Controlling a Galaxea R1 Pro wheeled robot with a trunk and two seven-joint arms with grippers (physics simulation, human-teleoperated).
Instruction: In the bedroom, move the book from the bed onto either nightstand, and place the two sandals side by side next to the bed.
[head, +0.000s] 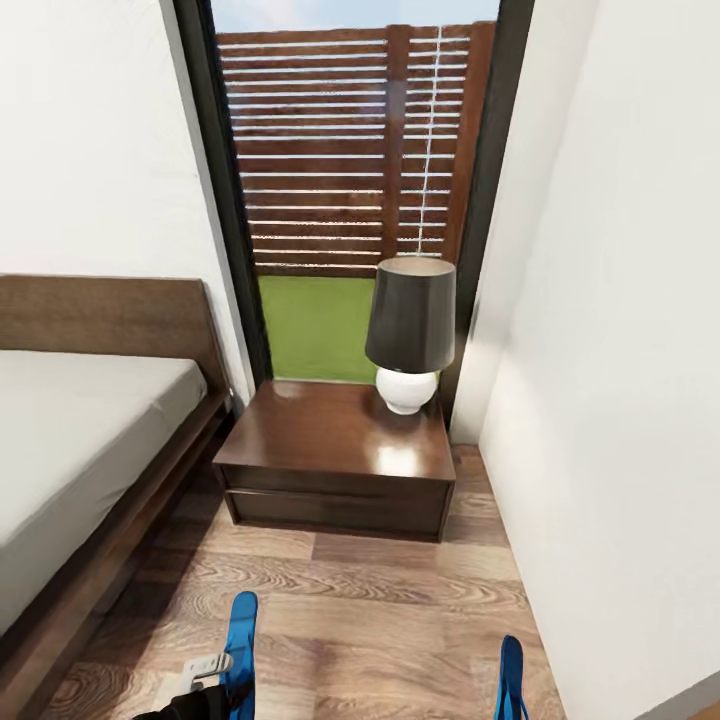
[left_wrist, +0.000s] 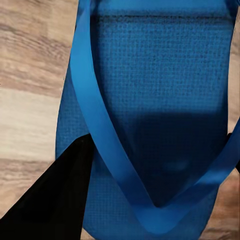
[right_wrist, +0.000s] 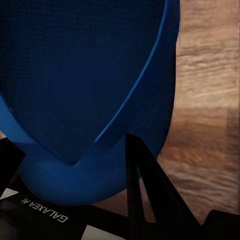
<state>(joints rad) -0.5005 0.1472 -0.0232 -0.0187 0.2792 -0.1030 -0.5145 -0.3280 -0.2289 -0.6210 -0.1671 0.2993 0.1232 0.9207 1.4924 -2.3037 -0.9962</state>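
**2 sandals held up near the nightstand**

In the head view the nightstand (head: 338, 455) stands against the window (head: 350, 190), just beside the bed (head: 80, 440), with a lamp (head: 410, 335) on its right rear corner. The wood floor (head: 380, 610) lies in front of it.

At the bottom edge of that view, the left sandal (head: 241, 655) rises on edge, with the left gripper (head: 205, 680) against its lower part. The right sandal (head: 511, 680) stands well apart from it, nearer the white wall (head: 620, 400).

In the left wrist view 1 dark finger (left_wrist: 55, 200) lies against the sandal's (left_wrist: 160, 100) toe end, beside the strap (left_wrist: 95, 115); how far the jaws are parted cannot be told. In the right wrist view a dark finger (right_wrist: 150, 195) crosses the toe of the other sandal (right_wrist: 85, 80); its grip cannot be told either.
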